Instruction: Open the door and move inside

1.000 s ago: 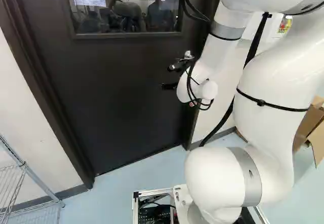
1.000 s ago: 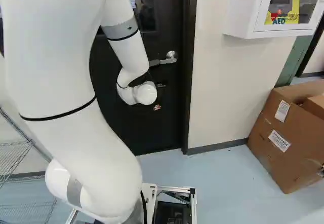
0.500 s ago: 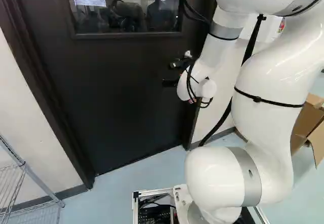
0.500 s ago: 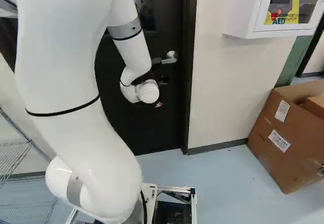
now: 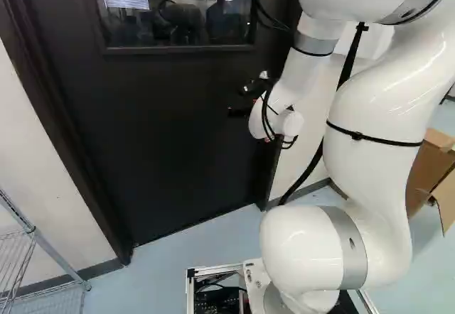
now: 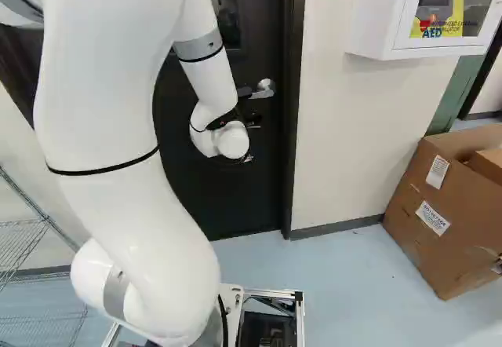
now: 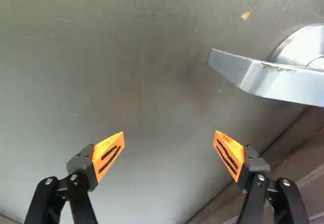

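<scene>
The dark door (image 5: 163, 129) stands shut in its frame, with a window in its upper half. At its edge, my gripper (image 5: 237, 101) is in front of it in the left base view, its fingers one above the other. The silver lever handle (image 6: 263, 89) shows just above and beyond my wrist in the right base view. Seen from the wrist, the gripper (image 7: 169, 138) is wide open with nothing between its orange pads. The lever handle (image 7: 268, 79) lies ahead of the fingers, off to one finger's side, its free end pointing across the gap; neither pad touches it.
A white wall (image 6: 361, 143) meets the door frame on the handle side, bearing a white cabinet (image 6: 376, 17). Cardboard boxes (image 6: 447, 213) stand beyond it on the floor. A wire shelf (image 5: 18, 257) is at the left of the left base view.
The upper arm has swung left in the left base view. In the right base view, my wrist has shifted slightly right and up, closer to the handle. Base and door have stayed still.
</scene>
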Motion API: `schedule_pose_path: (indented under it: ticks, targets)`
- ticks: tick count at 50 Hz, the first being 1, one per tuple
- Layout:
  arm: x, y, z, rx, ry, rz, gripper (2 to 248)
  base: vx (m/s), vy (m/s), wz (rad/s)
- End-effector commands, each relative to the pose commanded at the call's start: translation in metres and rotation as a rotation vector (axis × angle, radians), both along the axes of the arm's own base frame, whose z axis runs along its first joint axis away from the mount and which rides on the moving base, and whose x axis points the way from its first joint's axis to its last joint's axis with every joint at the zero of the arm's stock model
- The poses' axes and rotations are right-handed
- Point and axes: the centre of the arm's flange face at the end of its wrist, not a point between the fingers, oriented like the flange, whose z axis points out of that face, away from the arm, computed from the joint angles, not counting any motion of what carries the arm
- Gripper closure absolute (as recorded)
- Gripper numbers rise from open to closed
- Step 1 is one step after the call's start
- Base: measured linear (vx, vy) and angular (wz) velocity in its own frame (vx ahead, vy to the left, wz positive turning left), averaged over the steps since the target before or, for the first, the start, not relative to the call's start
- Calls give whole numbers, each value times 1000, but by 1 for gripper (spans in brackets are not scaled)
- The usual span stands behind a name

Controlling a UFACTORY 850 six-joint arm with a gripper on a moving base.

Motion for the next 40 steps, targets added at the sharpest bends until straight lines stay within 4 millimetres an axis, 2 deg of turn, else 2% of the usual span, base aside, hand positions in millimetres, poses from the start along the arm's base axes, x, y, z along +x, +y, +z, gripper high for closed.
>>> schedule_pose_path:
  ticks: [40]
  targets:
    - [54,-1,-3,30,-26,-58,3,0,0,0]
